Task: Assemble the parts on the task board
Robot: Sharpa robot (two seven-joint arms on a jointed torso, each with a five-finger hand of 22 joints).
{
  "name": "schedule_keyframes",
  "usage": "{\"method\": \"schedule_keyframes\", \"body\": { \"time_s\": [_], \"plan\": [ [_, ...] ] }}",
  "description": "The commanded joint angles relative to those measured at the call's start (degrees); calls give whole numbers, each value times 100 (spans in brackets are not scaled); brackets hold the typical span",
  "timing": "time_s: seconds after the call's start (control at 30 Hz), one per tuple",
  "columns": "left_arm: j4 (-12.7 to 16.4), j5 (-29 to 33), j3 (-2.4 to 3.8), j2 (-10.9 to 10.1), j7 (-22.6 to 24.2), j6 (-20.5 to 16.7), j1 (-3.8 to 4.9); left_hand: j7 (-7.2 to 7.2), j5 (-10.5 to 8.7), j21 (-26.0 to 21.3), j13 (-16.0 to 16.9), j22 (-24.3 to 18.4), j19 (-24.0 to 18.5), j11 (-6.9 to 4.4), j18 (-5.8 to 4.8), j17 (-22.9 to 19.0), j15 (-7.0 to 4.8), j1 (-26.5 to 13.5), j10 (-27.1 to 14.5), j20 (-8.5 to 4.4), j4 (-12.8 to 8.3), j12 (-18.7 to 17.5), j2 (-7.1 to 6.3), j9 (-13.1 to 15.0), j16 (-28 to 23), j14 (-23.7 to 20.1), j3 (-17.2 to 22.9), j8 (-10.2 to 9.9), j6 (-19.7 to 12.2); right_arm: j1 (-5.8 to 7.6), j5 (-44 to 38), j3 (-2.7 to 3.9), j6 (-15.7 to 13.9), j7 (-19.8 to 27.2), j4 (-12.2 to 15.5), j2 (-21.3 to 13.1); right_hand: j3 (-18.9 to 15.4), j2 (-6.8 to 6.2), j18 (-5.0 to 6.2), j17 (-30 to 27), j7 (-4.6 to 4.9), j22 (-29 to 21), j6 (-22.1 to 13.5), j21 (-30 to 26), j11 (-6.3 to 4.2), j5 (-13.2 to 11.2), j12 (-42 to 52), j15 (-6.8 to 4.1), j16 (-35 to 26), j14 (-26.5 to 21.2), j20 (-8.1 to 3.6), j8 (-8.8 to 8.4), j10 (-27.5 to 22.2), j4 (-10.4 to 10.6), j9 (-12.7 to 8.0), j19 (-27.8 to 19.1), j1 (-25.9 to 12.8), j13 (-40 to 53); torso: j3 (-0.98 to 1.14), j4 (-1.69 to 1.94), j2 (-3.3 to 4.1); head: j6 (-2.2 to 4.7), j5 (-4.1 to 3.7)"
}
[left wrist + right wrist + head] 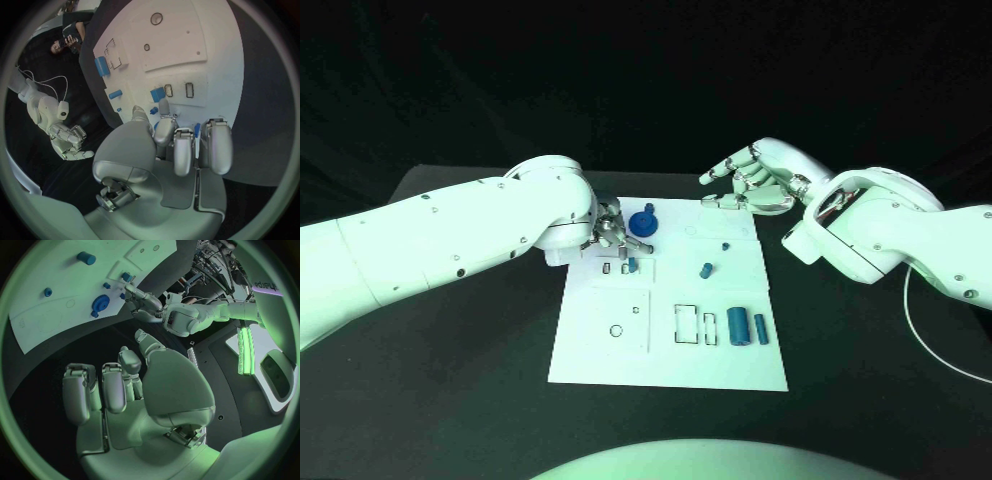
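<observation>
I see the white task board (668,345) lying mid-desk, with my left robot hand (612,236) over its far-left part, fingers curled down beside the round blue part (643,221); whether they pinch anything I cannot tell. My right robot hand (750,180) hovers off the board's far-right corner, fingers apart and holding nothing. I judge a small part is being reached for by the slots there; next, two blue blocks (749,327) near-right need picking.

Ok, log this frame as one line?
left robot hand: at small parts on task board, grasp unclear | right robot hand: open, off board's far edge | round blue part: on board
</observation>
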Motion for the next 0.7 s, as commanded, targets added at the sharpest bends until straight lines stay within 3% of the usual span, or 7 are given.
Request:
{"method": "schedule_keyframes", "body": {
  "time_s": [0.03,0.43,0.7],
  "plan": [
    [-15,-63,2,16,-532,304,2,9,-27,-30,-1,309,68,5,-44,1508,-31,46,-22,-11,-13,-22,42,20,17,594,-18,28,-46,0,-10,1,77,-24,-12,15,-47,1,0,361,10,379,19,3,2,37,13,39,-4,352,0,-1,30,3,4,28,-47,-6,3,4,-6,-17,2],
    [-153,-78,-11,144,-529,392,-20,10,-10,-12,-3,342,73,8,-48,1508,-24,145,-29,0,-25,-30,120,135,17,594,32,81,-80,0,-9,0,96,-18,-42,51,-52,1,0,363,10,378,19,3,1,48,9,39,-3,353,0,-2,29,6,4,27,-51,-9,-5,-1,0,-27,-8],
    [-225,-78,-27,202,-554,506,-36,13,61,-14,-14,343,68,12,-46,1508,-19,203,-37,8,-37,-42,147,207,17,594,72,105,-110,-1,-9,0,112,-18,-54,58,-58,4,-1,360,9,380,18,3,1,64,10,38,-6,352,0,-2,29,10,4,29,-55,-11,2,2,1,-41,-11]
  ]
}}
